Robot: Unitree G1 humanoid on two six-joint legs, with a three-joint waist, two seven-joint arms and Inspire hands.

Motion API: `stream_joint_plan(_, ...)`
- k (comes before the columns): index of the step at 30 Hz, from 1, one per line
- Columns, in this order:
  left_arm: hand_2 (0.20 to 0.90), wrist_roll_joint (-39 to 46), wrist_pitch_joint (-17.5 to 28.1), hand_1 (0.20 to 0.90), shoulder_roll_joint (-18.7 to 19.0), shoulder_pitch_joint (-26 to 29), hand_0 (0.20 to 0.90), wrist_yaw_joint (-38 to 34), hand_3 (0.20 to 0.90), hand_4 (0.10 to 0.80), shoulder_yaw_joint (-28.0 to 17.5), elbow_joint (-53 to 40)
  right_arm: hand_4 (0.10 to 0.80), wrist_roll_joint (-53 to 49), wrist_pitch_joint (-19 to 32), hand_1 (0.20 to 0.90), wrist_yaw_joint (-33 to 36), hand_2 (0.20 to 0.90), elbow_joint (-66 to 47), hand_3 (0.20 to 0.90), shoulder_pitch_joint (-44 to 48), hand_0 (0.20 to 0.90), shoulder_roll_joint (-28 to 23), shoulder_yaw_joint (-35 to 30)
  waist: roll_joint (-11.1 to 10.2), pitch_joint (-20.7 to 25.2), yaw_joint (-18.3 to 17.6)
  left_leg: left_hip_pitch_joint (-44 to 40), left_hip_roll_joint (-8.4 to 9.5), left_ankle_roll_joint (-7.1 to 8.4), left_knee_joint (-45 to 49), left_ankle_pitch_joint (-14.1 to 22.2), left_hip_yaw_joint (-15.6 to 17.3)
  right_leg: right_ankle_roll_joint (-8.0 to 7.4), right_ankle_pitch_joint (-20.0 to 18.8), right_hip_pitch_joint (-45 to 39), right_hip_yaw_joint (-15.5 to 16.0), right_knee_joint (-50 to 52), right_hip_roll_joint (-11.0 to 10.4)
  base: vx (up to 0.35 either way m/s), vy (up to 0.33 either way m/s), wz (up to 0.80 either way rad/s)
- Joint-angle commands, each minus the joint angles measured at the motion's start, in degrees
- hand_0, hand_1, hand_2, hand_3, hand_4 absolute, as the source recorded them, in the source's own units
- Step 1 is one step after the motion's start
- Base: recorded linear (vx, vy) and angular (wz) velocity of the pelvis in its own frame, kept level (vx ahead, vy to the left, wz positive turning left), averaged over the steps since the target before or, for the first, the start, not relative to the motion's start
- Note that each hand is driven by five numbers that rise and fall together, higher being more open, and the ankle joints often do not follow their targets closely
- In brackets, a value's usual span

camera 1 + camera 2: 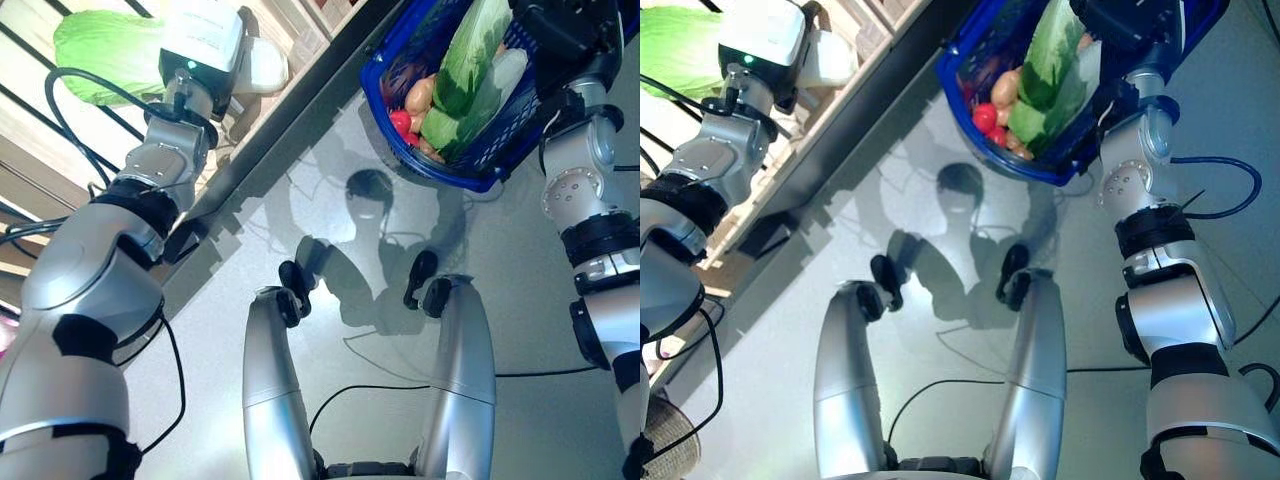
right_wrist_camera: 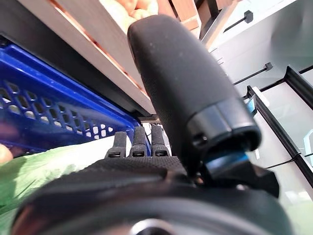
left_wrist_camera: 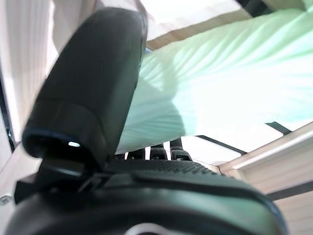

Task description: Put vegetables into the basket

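From here I judge the cabbage (image 1: 105, 50) to be bulky but fairly light, with soft, crinkled outer leaves that will bruise or tear if squeezed hard; its white stem end (image 1: 262, 65) looks firmer. I would take it round the thick middle, thumb on one side and fingers on the other, rather than by loose leaf tips, which could peel away.

It is a long, pale green napa-type head with ribbed leaves, lying on the wooden shelf (image 1: 290, 30), well apart from the basket (image 1: 480, 165).

My left hand (image 3: 93, 93) is right against the cabbage. In its wrist view the thumb stands beside the ribbed green surface and the fingers (image 3: 161, 152) reach beneath it, but I cannot tell whether they have closed on it.

My right hand (image 2: 190, 93) is at the blue basket's rim; its fingers (image 2: 139, 142) lie against the mesh wall with the thumb raised. It is not gripping the basket.

The basket sits off the shelf's edge, over the floor, and already holds a leafy green (image 1: 470, 60), a red tomato (image 1: 400, 122) and brownish potatoes (image 1: 420, 95).
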State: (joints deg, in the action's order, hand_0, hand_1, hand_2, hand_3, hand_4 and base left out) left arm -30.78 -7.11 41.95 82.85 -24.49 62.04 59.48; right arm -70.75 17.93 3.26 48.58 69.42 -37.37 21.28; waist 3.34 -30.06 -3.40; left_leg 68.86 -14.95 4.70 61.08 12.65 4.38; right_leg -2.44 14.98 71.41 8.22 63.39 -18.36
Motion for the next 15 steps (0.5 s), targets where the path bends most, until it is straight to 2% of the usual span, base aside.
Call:
stream_joint_plan(1,0.300,1.7,2.9,0.300,0.5,6.9,0.300,1.6,0.300,0.400,-0.1,3.4,0.800,0.0,7.1,0.900,-0.1,0.900,-6.7,0.900,3.4,0.900,1.0,-2.8,-2.6,0.3,-1.1,-2.4,-0.60,1.46,1.3,5.7,-1.1,-4.39,-3.3,-3.1,-2.2,-3.6,-1.0,0.000,0.000,0.00)
stream_joint_plan(4,0.300,6.7,4.4,0.300,0.0,6.4,0.300,1.9,0.300,0.400,-1.4,3.1,0.800,-0.1,7.0,0.900,0.4,0.900,-6.6,0.900,3.2,0.900,1.1,-3.2,-2.7,0.3,-1.1,-2.8,-0.52,1.33,1.3,5.7,-1.1,-4.35,-3.3,-3.6,-2.0,-3.6,-0.8,0.000,0.000,0.00)
stream_joint_plan(7,0.300,12.3,5.9,0.300,-0.4,4.9,0.300,0.2,0.300,0.400,-5.3,3.5,0.800,-1.3,7.3,0.900,0.1,0.900,-5.8,0.900,2.6,0.900,1.4,-4.0,-2.8,0.3,-1.0,-5.1,-0.72,1.40,0.5,5.4,-0.9,-4.27,-3.0,-6.0,-1.8,-4.1,-0.4,-0.002,-0.007,-0.03)
stream_joint_plan(8,0.300,12.3,5.9,0.300,-0.4,4.9,0.300,0.2,0.300,0.400,-5.3,3.5,0.800,-1.3,7.3,0.900,0.1,0.900,-5.8,0.900,2.6,0.900,1.4,-4.0,-2.8,0.3,-1.0,-5.2,-0.73,1.40,0.4,5.4,-0.8,-4.27,-3.0,-6.1,-1.8,-4.2,-0.4,0.007,-0.001,-0.08)
stream_joint_plan(11,0.300,13.8,7.7,0.300,-0.3,3.6,0.300,0.2,0.300,0.400,-7.5,4.1,0.800,-2.1,6.6,0.900,-1.1,0.900,-5.1,0.900,2.0,0.900,1.9,-5.0,-2.8,0.3,-1.0,-8.5,-1.06,1.65,-0.8,5.1,-0.5,-4.18,-2.6,-9.4,-1.8,-5.0,0.1,0.014,0.005,-0.09)
stream_joint_plan(15,0.300,20.9,11.6,0.300,0.6,1.3,0.300,-0.7,0.300,0.400,-11.4,3.9,0.800,-2.5,5.0,0.900,-2.4,0.900,-4.8,0.900,0.0,0.900,2.4,-5.8,-2.9,0.3,-0.8,-15.1,-1.86,2.33,-3.8,4.1,0.4,-3.96,-2.4,-16.0,-1.7,-7.3,0.7,0.012,0.006,-0.03)
